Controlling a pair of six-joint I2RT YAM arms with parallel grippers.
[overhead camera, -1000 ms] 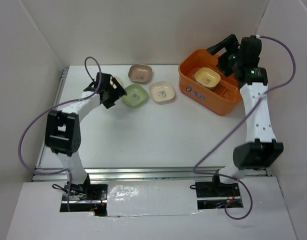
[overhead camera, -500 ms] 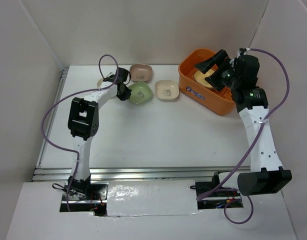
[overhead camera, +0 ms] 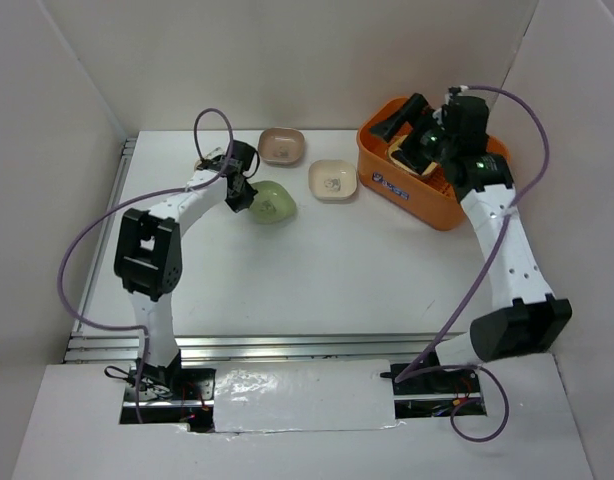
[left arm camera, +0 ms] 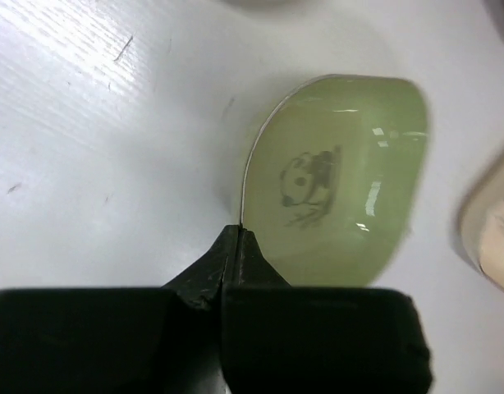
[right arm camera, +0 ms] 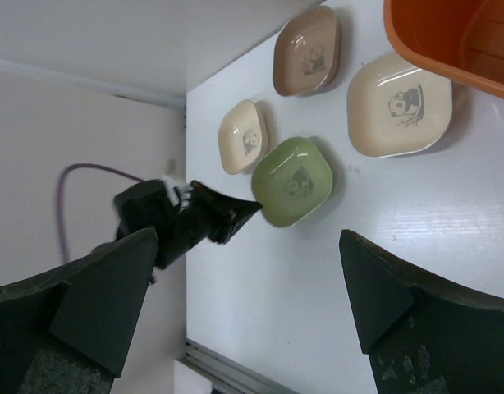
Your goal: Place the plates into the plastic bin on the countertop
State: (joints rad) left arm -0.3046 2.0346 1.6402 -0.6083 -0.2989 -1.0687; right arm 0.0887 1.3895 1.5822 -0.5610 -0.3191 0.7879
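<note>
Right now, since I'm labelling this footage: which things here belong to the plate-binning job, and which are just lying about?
Job:
- green plate, rim pinched by the left tool
- brown plate
- cream plate
- smaller cream plate
- orange bin
- pale plate inside it

Lying about:
- purple cables
- metal rail

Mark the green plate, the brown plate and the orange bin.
green plate (left arm camera: 309,185), left wrist view, centre mark.
brown plate (overhead camera: 282,146), top external view, middle.
orange bin (overhead camera: 425,204), top external view, front wall.
</note>
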